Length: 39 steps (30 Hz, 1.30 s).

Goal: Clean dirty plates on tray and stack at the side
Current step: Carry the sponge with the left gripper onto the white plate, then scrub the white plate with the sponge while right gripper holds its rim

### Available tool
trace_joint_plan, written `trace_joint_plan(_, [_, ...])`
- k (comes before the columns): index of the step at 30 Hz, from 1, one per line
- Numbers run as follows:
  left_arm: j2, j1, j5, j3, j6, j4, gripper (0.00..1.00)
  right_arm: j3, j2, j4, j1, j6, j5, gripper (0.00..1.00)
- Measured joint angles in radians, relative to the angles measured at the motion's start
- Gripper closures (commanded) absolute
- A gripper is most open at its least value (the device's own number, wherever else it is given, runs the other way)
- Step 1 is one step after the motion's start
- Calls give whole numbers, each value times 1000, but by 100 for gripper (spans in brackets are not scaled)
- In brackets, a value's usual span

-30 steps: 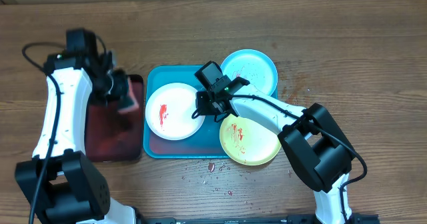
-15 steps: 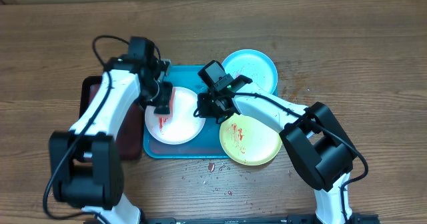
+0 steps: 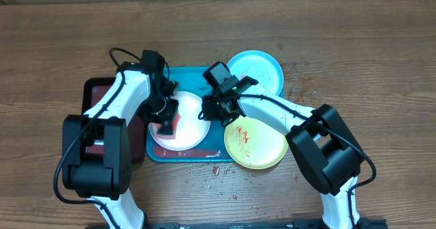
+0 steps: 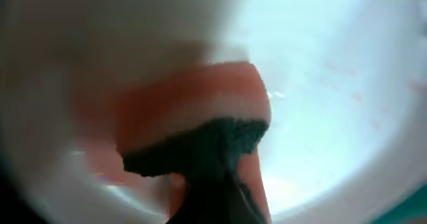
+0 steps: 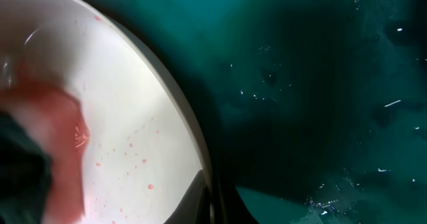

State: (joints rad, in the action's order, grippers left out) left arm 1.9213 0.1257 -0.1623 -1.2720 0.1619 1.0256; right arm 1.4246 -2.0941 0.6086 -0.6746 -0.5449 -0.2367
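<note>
The white plate point(image 3: 190, 124) lies on the left half of the teal tray point(image 3: 185, 75). My left gripper point(image 3: 165, 118) is shut on a pink sponge point(image 4: 200, 104) with a dark scouring side and presses it onto the white plate point(image 4: 320, 71). My right gripper point(image 3: 206, 111) is shut on the white plate's right rim, which shows between its fingers point(image 5: 210, 197) in the right wrist view; red specks dot the plate point(image 5: 133, 117). The light blue plate point(image 3: 259, 69) lies on the tray's far right corner. The yellow-green plate point(image 3: 262, 147), smeared red, overhangs the tray's near right corner.
A dark maroon tray point(image 3: 102, 137) lies left of the teal tray, under the left arm. Red crumbs point(image 3: 214, 171) are scattered on the wooden table in front of the teal tray and to the right of the light blue plate.
My left arm has carried the sponge from over the maroon tray to the white plate and then moved it toward the plate's near side. The right gripper has stayed on the rim.
</note>
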Motion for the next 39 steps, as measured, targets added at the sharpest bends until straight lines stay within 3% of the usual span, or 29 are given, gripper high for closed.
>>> trace_joint_plan(5, [13, 32, -154, 3, 87, -10, 96, 0, 0, 0, 0, -1, 0, 96])
trace_joint_plan(9, [13, 34, -132, 9, 8, -116, 96, 0, 0, -5, 4, -5, 8, 96])
trace_joint_plan(15, [13, 48, 167, 5, -322, -330, 96, 0, -2, -11, 9, -11, 8, 96])
trace_joint_plan(20, [13, 57, 349, 2, -452, -269, 96, 0, -2, -17, 8, -12, 8, 96])
trace_joint_plan(25, [13, 58, 338, -3, -396, -104, 96, 0, -2, -13, 5, -3, 3, 96])
trace_joint_plan(30, [13, 60, 197, -4, -246, 9, 96, 0, -2, -10, 5, 3, 1, 96])
trace_joint_plan(35, [13, 98, 92, -4, -145, 7, 96, 0, -2, -9, 5, 4, 1, 96])
trace_joint_plan(39, [13, 127, 47, -2, -115, -90, 96, 0, -2, -7, 6, 3, 9, 96])
